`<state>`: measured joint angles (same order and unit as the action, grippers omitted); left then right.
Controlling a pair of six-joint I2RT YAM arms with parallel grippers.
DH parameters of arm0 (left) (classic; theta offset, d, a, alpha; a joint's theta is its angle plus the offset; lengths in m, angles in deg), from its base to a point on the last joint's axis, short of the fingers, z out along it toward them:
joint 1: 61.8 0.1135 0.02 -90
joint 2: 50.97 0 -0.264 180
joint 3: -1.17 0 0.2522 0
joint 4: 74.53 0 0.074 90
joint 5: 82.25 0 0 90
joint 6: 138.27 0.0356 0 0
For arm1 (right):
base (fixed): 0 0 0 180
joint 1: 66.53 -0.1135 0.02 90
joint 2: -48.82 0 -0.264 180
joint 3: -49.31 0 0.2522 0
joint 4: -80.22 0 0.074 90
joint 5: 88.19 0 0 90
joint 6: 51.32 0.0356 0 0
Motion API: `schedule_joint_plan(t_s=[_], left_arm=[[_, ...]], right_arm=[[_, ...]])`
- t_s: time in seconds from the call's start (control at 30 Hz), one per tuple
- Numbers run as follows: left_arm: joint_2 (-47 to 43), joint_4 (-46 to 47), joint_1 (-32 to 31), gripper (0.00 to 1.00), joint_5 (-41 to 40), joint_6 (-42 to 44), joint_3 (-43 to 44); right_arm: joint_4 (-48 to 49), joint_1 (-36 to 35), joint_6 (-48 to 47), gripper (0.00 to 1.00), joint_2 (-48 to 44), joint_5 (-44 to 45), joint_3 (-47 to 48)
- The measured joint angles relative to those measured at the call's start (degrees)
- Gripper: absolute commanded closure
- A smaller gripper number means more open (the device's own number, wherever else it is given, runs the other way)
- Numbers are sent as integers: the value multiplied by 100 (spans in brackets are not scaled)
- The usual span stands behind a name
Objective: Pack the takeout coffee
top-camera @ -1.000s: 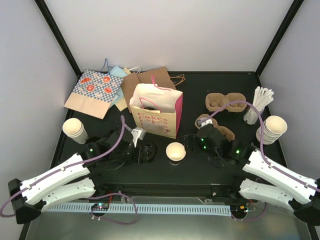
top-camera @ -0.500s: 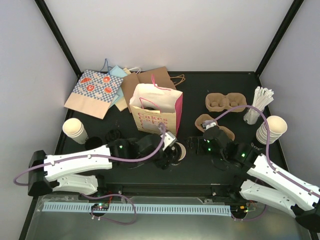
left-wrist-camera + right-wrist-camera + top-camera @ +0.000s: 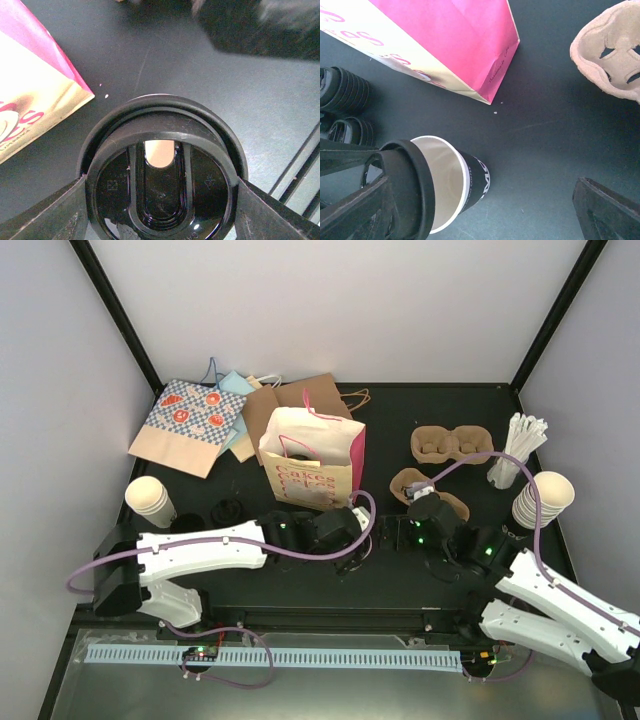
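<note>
A paper coffee cup [image 3: 445, 175] with a cream inside and a black printed wall stands on the dark table in front of the pink and cream paper bag [image 3: 310, 465]. In the top view my left arm hides it. My left gripper [image 3: 160, 202] holds a round black lid [image 3: 160, 195], its fingers [image 3: 62, 212] against the lid's two sides. The lid [image 3: 407, 190] is held just above the cup's mouth, covering most of it from above. My right gripper [image 3: 480, 220] stands open just right of the cup, with nothing between its fingers.
Stacks of black lids [image 3: 342, 90] lie left of the cup. Two pulp cup carriers [image 3: 452, 445] sit at the back right, beside wrapped sticks [image 3: 520, 445]. Stacks of lidless cups stand at the left [image 3: 150, 500] and right [image 3: 545, 498]. Flat paper bags [image 3: 190, 425] lie at the back left.
My left arm has swung right from the lid stacks to the cup, carrying the black lid over it. The right arm has shifted only slightly.
</note>
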<state>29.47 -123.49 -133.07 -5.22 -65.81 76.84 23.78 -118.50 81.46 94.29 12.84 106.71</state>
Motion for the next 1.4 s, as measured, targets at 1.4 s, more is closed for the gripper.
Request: schedule_joint_plan(t_s=[1.4], left_arm=[[448, -17, 83, 24, -63, 267, 363]], right_arm=[[656, 986, 232, 1, -26, -2162, -870]])
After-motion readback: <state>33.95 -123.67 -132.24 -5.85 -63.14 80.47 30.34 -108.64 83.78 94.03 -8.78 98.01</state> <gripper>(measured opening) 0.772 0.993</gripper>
